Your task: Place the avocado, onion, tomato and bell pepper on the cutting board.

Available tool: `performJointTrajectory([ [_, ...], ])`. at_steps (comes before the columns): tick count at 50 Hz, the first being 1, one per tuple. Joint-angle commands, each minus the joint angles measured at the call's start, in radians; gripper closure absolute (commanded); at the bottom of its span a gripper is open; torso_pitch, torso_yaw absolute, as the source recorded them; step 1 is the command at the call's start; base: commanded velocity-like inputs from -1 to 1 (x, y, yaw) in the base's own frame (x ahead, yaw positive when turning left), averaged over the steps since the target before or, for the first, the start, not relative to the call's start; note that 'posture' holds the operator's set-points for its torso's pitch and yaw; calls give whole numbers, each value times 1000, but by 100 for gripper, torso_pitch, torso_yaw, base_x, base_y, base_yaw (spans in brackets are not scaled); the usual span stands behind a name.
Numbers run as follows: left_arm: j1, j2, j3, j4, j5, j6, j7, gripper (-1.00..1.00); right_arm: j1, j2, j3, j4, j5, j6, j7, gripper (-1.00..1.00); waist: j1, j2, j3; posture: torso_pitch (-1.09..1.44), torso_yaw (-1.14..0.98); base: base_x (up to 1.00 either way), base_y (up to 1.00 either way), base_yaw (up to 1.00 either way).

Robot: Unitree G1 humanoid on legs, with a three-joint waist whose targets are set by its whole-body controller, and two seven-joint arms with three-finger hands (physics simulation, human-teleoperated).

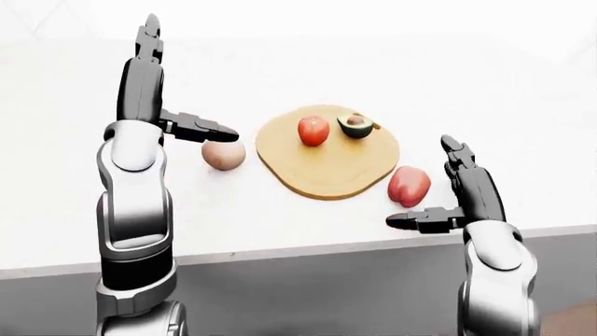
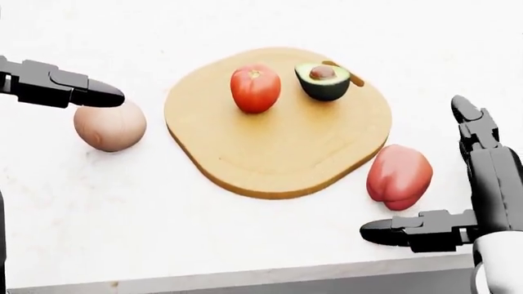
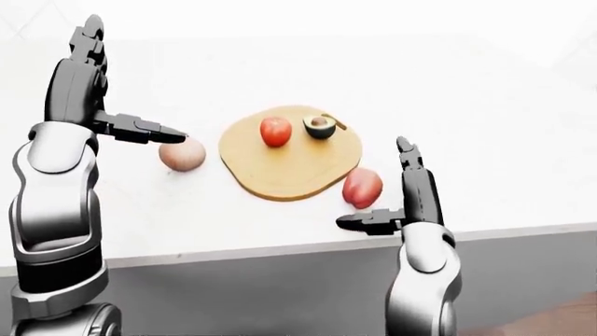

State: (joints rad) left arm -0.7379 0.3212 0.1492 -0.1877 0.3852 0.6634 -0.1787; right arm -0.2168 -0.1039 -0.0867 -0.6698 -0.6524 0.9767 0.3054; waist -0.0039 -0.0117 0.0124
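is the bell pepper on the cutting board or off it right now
Off. The bell pepper lies on the white counter beside the cutting board, at its lower right edge in the head view.

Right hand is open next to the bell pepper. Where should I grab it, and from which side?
Judging by its pose, grip the bell pepper across its broad middle. It lies on the counter just off the cutting board's lower-right edge, so come in from the head view's right, where the open right hand is. Put the thumb below it and the long fingers above, away from the board side.
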Motion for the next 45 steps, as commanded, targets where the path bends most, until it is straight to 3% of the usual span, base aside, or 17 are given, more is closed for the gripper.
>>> performJointTrajectory([
  [1, -32, 10, 3, -23, 5, -32, 11, -100, -20, -3, 1, -4, 4, -9, -14, -51, 3, 3, -15, 0, 0, 0, 0, 0],
  [7, -35, 11, 6, -22, 5, -30, 8, -100, -40, -5, -5, -4, 44, 7, -27, -11, 4, 4, -16, 0, 0, 0, 0, 0],
  [22, -28, 18, 11, -18, 4, -41, 14, -100, -49, -36, 2, -56, 40, 65, -18, 45, 8, 0, -19, 0, 0, 0, 0, 0],
  [32, -28, 22, 12, 5, 3, -60, 24, -100, -101, -82, 24, -107, -51, 156, 64, 53, 9, 1, -19, 0, 0, 0, 0, 0],
  [45, -43, 23, 7, 19, 14, -60, 18, -100, -313, -119, 45, -19, -175, 200, 210, 55, 3, 10, -9, 0, 0, 0, 0, 0],
])
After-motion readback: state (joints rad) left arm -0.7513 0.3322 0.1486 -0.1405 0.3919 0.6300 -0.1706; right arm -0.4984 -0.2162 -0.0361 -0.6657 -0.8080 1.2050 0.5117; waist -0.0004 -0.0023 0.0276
